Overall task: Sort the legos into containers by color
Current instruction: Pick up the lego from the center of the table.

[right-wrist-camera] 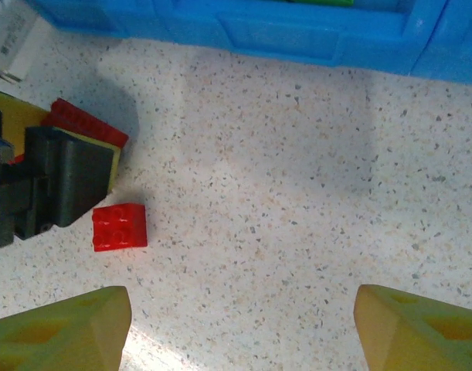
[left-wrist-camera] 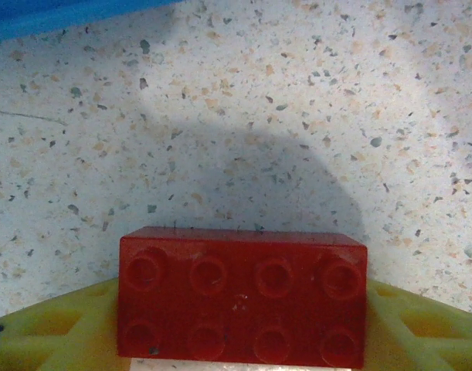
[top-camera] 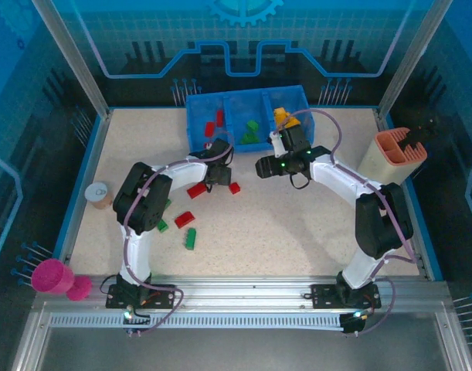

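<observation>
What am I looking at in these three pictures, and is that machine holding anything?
These are two robot arms bolted to a table, each ending in a two-fingered gripper. The overhead picture looks down from above; the other two come from a camera on each wrist. A blue tray with three compartments holds some toy bricks; more red and green ones lie loose on the table. In the left wrist picture, the left gripper has its yellow fingers at either end of a red brick; it grips it. The right gripper is open and empty, near a small red brick.
</observation>
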Tool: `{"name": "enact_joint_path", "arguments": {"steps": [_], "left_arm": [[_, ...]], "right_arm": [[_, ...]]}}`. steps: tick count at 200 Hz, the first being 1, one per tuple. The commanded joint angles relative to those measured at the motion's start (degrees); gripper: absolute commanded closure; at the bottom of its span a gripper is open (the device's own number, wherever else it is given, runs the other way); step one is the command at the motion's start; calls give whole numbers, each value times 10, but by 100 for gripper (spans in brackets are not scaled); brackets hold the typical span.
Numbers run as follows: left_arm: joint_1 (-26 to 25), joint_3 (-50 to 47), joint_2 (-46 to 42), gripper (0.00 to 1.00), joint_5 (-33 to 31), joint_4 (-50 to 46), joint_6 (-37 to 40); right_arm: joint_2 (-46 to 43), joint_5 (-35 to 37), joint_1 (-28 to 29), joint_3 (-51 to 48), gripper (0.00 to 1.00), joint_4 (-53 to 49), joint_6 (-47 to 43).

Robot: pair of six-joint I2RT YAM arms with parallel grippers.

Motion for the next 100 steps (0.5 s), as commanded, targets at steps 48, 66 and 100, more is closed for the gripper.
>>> {"name": "enact_joint_path", "arguments": {"steps": [48, 66, 100], "left_arm": [[5, 25, -138, 50, -55, -22, 32], [9, 51, -124, 50, -68, -13, 47], [32, 110, -67, 50, -76, 11, 59]], "right_arm": [[-52, -8, 2, -54, 22, -11, 2], [-60, -10, 5, -68, 22, -12, 4], [-77, -6, 22, -84, 22, -22, 12]]}}
